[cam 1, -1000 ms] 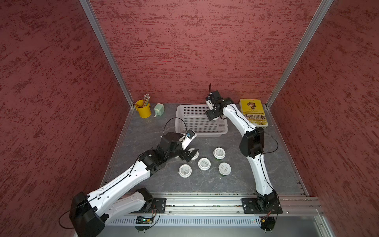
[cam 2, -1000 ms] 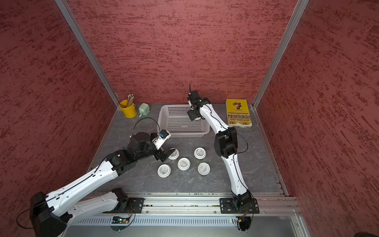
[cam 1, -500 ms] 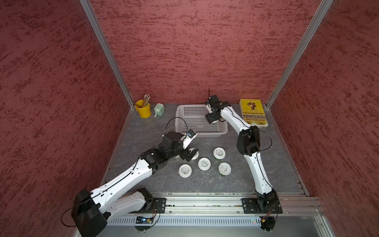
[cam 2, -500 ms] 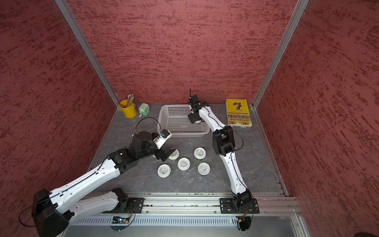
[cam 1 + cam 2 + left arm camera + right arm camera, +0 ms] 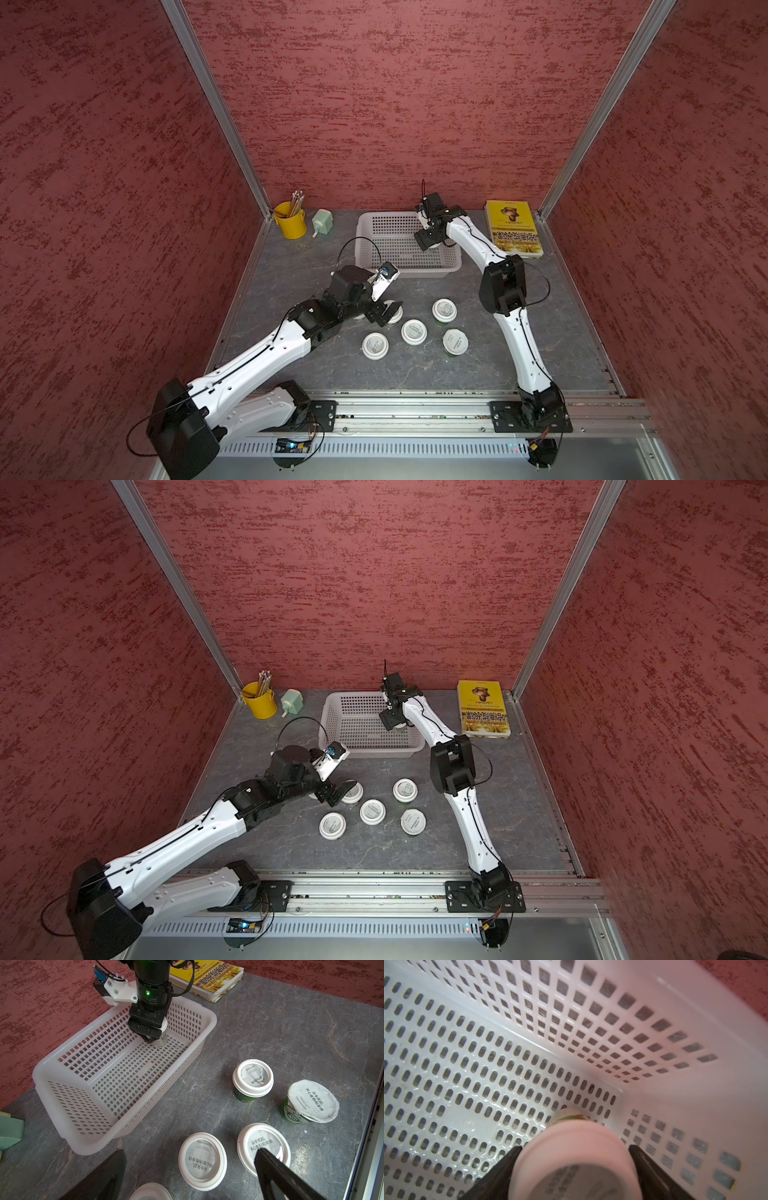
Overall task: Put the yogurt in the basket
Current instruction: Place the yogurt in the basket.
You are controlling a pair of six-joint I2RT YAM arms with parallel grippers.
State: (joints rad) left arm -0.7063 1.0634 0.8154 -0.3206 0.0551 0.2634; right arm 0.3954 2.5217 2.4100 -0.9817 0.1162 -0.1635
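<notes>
Right gripper (image 5: pixel 574 1148) straddles one yogurt cup (image 5: pixel 571 1169) standing near a corner of the basket (image 5: pixel 209 1022); whether it clamps the cup, I cannot tell. Left gripper (image 5: pixel 386 313), jaws wide apart, hangs over the other yogurt cups (image 5: pixel 413 331) on the table (image 5: pixel 540 332)

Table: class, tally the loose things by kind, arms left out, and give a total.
Yogurt cups: 7, one nearly hidden under the left arm
Basket: 1
Book: 1
Pencil bucket: 1
Pale green object: 1
Total: 11
</notes>
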